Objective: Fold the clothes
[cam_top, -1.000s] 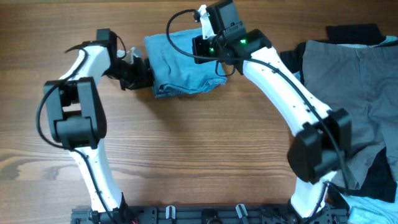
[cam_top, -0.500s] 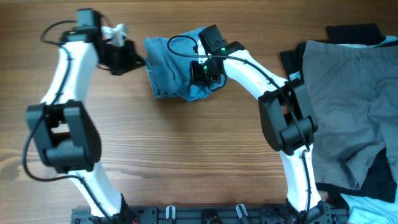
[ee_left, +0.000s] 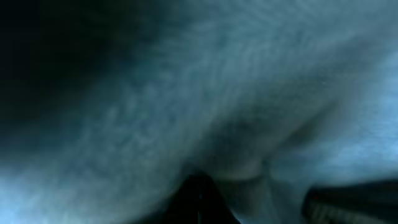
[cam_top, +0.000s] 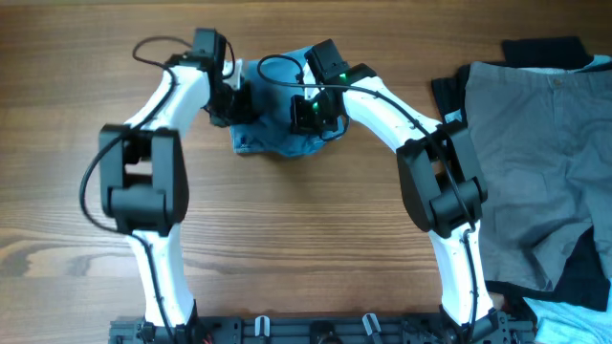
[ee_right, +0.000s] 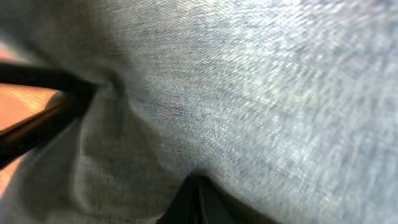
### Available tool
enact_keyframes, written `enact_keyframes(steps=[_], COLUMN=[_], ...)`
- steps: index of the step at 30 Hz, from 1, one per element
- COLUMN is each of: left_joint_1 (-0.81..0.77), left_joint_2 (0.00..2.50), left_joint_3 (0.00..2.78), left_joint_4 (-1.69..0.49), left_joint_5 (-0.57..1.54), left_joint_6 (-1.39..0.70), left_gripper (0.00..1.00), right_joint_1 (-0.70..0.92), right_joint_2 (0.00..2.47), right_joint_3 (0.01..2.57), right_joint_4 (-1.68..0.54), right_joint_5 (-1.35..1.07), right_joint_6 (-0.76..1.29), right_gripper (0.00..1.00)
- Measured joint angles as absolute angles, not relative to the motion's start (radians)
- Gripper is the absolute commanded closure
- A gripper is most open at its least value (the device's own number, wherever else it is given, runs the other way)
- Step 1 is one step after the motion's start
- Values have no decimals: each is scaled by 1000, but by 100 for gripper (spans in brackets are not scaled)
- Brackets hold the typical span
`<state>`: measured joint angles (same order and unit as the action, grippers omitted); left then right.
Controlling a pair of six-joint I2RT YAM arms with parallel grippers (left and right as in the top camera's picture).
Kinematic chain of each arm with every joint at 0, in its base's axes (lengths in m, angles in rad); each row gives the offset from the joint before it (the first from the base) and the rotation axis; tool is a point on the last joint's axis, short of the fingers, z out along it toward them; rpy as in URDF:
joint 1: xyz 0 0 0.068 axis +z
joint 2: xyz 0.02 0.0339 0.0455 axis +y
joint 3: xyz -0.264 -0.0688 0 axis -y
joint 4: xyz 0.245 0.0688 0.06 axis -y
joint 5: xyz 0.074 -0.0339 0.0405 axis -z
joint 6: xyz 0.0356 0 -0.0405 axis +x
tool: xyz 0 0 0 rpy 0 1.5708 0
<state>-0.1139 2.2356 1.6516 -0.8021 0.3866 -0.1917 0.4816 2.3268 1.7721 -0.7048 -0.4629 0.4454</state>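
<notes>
The light-blue denim jeans (cam_top: 271,134) lie as a small crumpled bundle at the back middle of the wooden table. My left gripper (cam_top: 239,99) is pushed into the bundle's left side. In the left wrist view its dark fingertips (ee_left: 199,200) sit together in shadowed denim (ee_left: 217,93). My right gripper (cam_top: 308,114) is on the bundle's right top. In the right wrist view its fingertips (ee_right: 198,200) are pinched together in a fold of denim (ee_right: 267,93). Part of the bundle is hidden under the two grippers.
A large grey garment (cam_top: 535,143) is spread at the right of the table. A black garment (cam_top: 545,50) lies behind it and dark cloth (cam_top: 585,272) in front. A light-blue piece (cam_top: 574,327) shows at the bottom right corner.
My left arm has swung right from the far left into the bundle's left side. The bundle has stayed about the same size. My right gripper has stayed on it.
</notes>
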Motion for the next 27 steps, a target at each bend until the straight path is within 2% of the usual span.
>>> enact_keyframes(steps=[3, 7, 9, 10, 13, 15, 16, 19, 22, 27], left_joint_1=[-101, -88, -77, -69, -14, 31, 64, 139, 176, 143], left_joint_2=[2248, 2252, 2254, 2254, 2247, 2230, 2210, 2159, 2128, 2142], left_joint_3=[1665, 1674, 1692, 1702, 1745, 1757, 1759, 1771, 1773, 1698], left_joint_4=[-800, -813, -851, -878, -973, -1003, -1015, -1056, -1065, -981], left_joint_5=[408, 456, 479, 490, 519, 522, 522, 521, 521, 530], left_joint_6=[-203, -213, -215, -216, -220, -223, -222, -216, -188, -157], left_gripper=[88, 85, 80, 73, 27, 10, 6, 0, 0, 0], right_joint_1=[482, 482, 482, 482, 483, 483, 483, 483, 483, 483], right_joint_2=[2328, 2330, 2330, 2331, 2331, 2331, 2331, 2331, 2331, 2331], right_joint_3=[1774, 1776, 1777, 1777, 1777, 1777, 1777, 1777, 1777, 1777], right_joint_4=[-707, -710, -712, -714, -717, -718, -718, -718, -717, -717], right_joint_5=[-466, -467, -470, -473, -476, -478, -478, -479, -479, -479], right_joint_6=[445, 445, 445, 445, 445, 445, 445, 445, 445, 445], right_gripper=[96, 96, 96, 96, 96, 95, 96, 96, 96, 96])
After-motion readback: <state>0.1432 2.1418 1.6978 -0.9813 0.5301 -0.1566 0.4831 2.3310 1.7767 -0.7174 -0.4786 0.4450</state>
